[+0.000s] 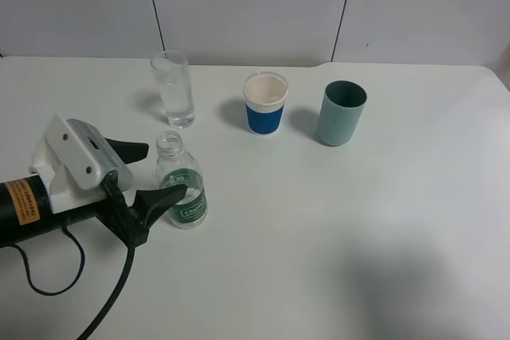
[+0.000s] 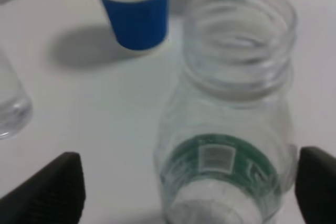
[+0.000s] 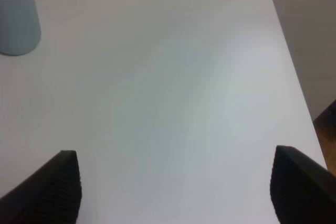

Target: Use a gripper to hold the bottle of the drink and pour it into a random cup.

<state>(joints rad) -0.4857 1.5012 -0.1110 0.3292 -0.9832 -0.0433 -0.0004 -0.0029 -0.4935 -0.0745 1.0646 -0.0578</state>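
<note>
- Exterior high view: my left hand (image 1: 153, 171) stands wide around the bottle (image 1: 181, 182), upright on the table (image 1: 335, 228), not yet gripped.
- Glass cup (image 1: 174, 89) stands near behind; grasp, lift and pour remain.

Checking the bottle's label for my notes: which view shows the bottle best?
Left wrist: the bottle fills the frame, showing its open threaded neck and green label, though blurred. Exterior high shows it whole but small, upright between the left fingers. Right wrist misses it.
</note>
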